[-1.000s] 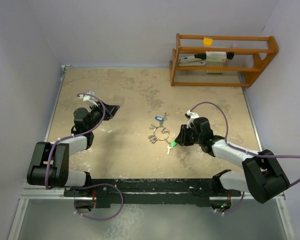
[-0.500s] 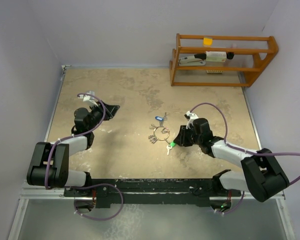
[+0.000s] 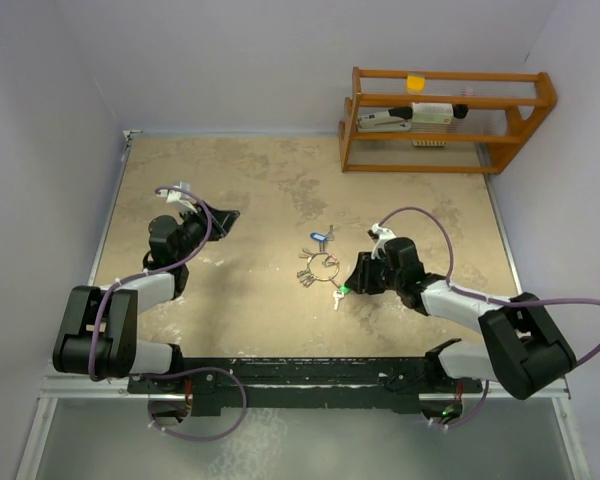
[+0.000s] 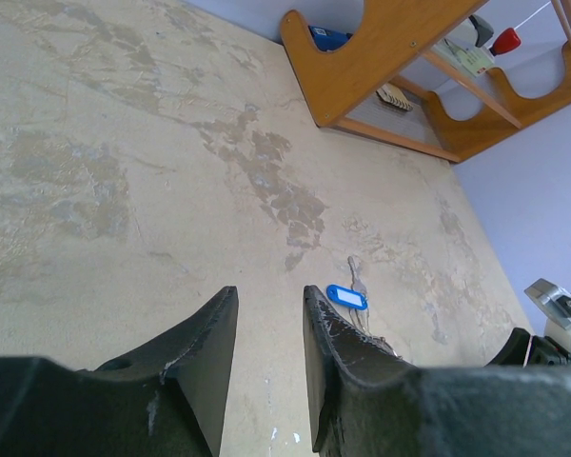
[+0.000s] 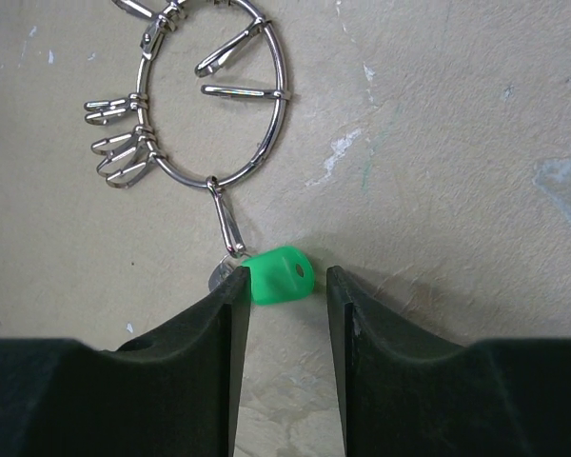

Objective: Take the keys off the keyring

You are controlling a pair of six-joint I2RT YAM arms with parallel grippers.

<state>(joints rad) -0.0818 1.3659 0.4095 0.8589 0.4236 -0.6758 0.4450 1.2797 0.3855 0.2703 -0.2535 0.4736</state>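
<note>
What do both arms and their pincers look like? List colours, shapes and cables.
Left arm and right arm match: boxy black joint housings, white link segments between them, and a thin purple cable looping loosely along each. The left pincer and right pincer have matte black, wedge-shaped fingers; the left's edges are scuffed pale.

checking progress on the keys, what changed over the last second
The right gripper crept left toward the keyring; its open jaws now flank the green key without gripping it. The left gripper, the keyring and the other keys stayed put.
</note>
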